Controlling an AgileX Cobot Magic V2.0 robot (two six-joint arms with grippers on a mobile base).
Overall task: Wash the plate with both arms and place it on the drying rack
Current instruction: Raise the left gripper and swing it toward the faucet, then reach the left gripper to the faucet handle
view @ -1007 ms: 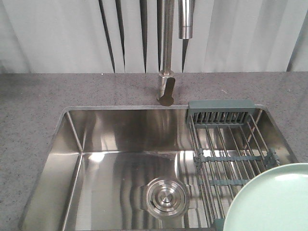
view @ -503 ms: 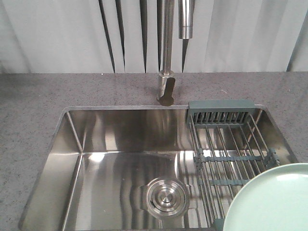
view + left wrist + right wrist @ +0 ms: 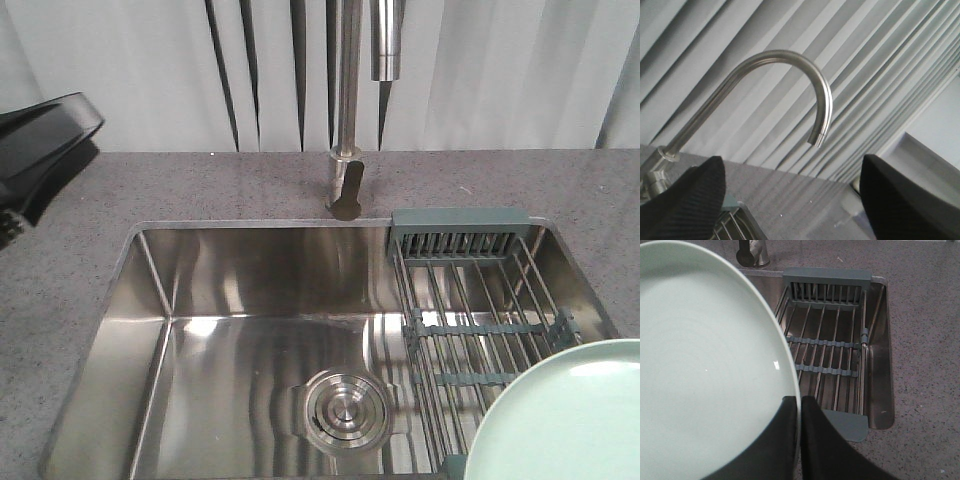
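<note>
The plate is in the air at the right side of the sink, above the near end of the rack, and it does not seem to touch the rods. The right fingers are clamped on its rim, one on each face, at a single place on the edge. The left fingers are apart with nothing between them, and they look up toward the spout; the left arm shows only at the far left, above the desk. I judge that the washing is not yet begun and that the step in hand is to reach for the faucet with the left arm. To do this well, the right arm should hold the plate still where it is, so it stays clear of the slotted end of the rack and of the faucet base. Because the grip is on one point of the rim, the plate works as a lever, so the clamp should be firm. The left arm must go to the faucet itself. A wet rim may slip more easily, so both arms should work over the basin, not over the desk.
</note>
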